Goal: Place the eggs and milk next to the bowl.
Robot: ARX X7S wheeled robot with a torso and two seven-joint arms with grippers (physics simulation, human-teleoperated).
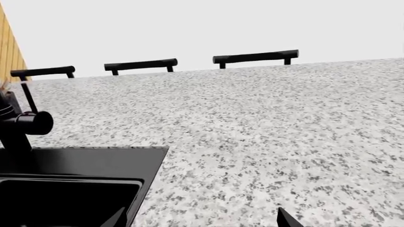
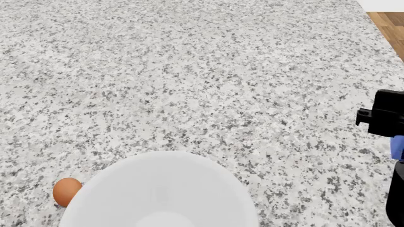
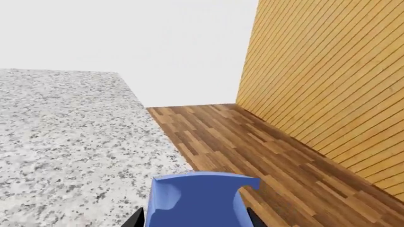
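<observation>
The white bowl stands at the near edge of the granite counter in the head view. One orange-brown egg lies on the counter touching its left side. The blue milk carton fills the space between my right gripper's fingers, which are shut on it, held over the counter's right edge. In the head view only a blue sliver of the milk shows under my right arm at the right border. My left gripper is open over bare counter beside the sink, holding nothing.
A black sink with a black faucet is set into the counter near my left gripper. Three black stool backs line the counter's far edge. A wooden floor and plank wall lie beyond the right edge.
</observation>
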